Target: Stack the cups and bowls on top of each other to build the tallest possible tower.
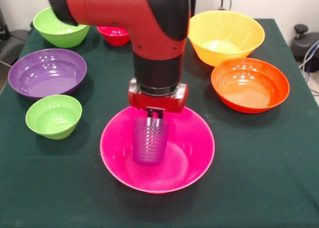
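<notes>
We are holding a purple cup inside the big pink bowl, with our gripper coming straight down from above. The fingers are largely hidden behind the cup's rim and the red wrist block, so we cannot tell whether they are pinching the cup or already spread apart. The cup is standing upright, near the middle of the bowl, and its base looks to be at or just above the bowl's floor; we cannot say which.

The risk we are seeing is the curved, glossy floor of the pink bowl. If we are letting go while the cup is off the flat centre, it could be sliding or tipping toward the wall, and a leaning cup would be a poor seat for whatever we are putting on next. Pulling up before the fingers are clear could also be dragging the light cup over.

Counting what is showing: one cup, and seven bowls, namely the pink one, a purple bowl, a large yellow bowl, an orange bowl, a small green bowl, a second green bowl at the back, and a small red bowl partly behind the arm.
</notes>
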Motion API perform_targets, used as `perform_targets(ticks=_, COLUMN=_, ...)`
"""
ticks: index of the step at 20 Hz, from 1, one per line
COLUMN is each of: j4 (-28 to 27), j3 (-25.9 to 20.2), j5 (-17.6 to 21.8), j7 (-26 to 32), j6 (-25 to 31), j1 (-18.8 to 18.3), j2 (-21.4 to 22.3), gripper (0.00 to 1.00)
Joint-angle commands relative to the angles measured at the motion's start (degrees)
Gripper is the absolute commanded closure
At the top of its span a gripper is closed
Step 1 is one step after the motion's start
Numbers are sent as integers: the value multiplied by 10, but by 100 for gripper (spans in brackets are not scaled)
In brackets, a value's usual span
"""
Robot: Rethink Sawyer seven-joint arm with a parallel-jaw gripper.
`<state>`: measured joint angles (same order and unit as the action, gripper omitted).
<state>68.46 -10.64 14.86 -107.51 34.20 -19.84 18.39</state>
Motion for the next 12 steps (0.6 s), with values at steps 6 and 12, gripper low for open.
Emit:
perform_targets(ticks=6, j4=134, j3=67, j5=-87, j7=-274, j6=-80, j1=119, j2=21, gripper=100)
perform_targets(ticks=12, j4=138, j3=114, j5=-134, j7=-303, j6=-45, j1=144, j2=35, gripper=100)
